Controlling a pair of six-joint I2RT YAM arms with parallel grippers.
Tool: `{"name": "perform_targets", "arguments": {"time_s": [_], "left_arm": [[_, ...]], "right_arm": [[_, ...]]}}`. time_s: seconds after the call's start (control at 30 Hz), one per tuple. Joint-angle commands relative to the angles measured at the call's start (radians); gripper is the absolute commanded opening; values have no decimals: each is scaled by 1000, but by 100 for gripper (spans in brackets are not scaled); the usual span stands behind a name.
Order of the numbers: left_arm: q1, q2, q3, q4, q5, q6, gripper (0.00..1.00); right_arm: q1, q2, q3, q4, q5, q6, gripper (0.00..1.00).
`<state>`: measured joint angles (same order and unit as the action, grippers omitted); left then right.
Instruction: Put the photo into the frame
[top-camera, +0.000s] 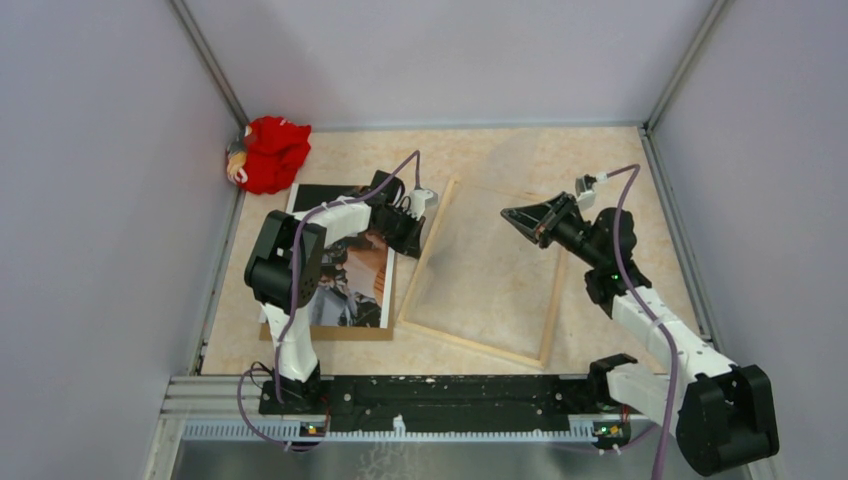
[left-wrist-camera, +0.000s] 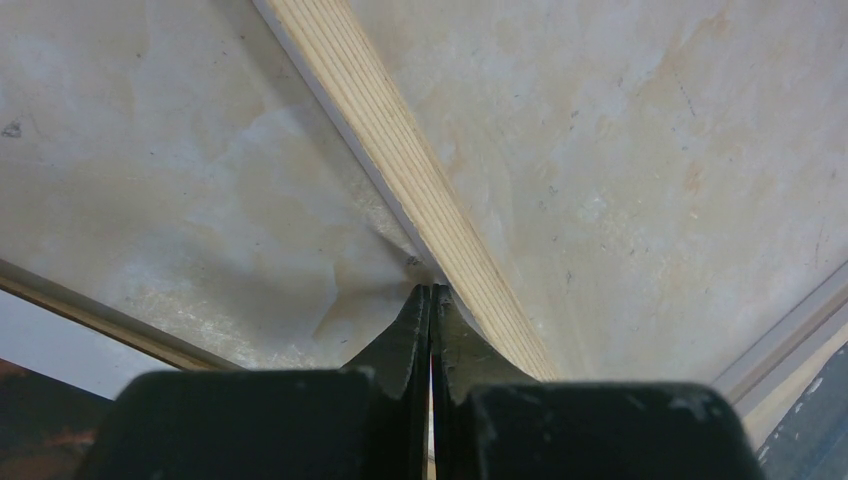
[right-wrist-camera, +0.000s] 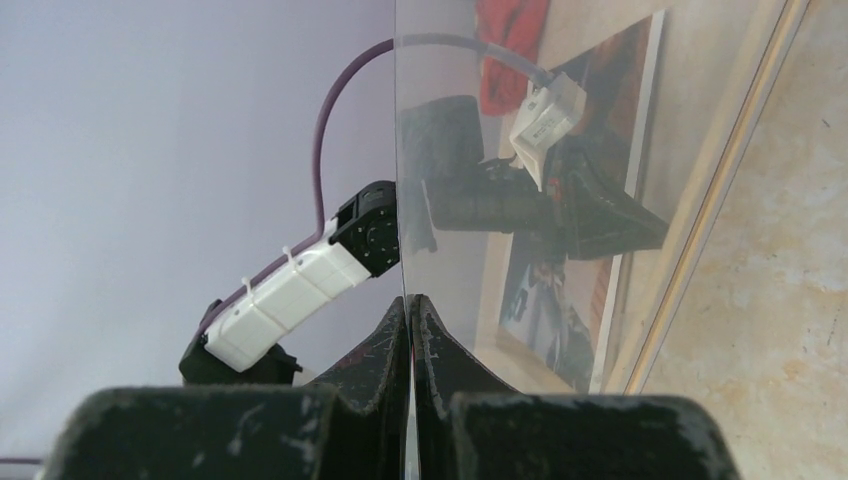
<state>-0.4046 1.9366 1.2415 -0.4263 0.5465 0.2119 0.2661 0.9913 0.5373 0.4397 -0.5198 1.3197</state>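
Note:
The frame (top-camera: 478, 343) lies pale wood side up at the table's middle. Its wooden rail also shows in the left wrist view (left-wrist-camera: 400, 160). The photo (top-camera: 362, 270) lies face up on a brown backing board (top-camera: 330, 332) to the frame's left, partly hidden by my left arm. It also shows in the right wrist view (right-wrist-camera: 610, 150). My right gripper is shut on a clear sheet (right-wrist-camera: 520, 130) held tilted above the frame. My left gripper (top-camera: 424, 208) is shut and empty by the frame's left rail. My right gripper (top-camera: 508, 214) pinches the sheet's edge.
A red cloth bundle (top-camera: 272, 152) sits in the back left corner. Grey walls enclose the table on the left, back and right. The black base rail (top-camera: 450, 392) runs along the near edge.

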Motion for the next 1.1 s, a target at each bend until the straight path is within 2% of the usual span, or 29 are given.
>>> {"name": "perform_targets", "arguments": {"time_s": [0.0,0.27,0.4,0.63,0.8,1.07], "left_arm": [[-6,33,-22,3,4,9,1],[-7,35,-22,2,3,10,1],[-7,35,-22,1,1,10,0],[-4,33,-21,-3,-7,11,0],[8,32,-19,-2,-11,11,0],[26,28,-9,-6,-9,8,0]], "right_arm": [[11,9,27,43,-21,-6,0],[10,18,17,35,-31,-25,0],[10,39,52,-22,-59,-78,0],[-10,53,190,-364,-80,-332,0],[-35,17,242,-533,-106,-460,0],[-59,15,246,-763,-14,-626,0]]}}
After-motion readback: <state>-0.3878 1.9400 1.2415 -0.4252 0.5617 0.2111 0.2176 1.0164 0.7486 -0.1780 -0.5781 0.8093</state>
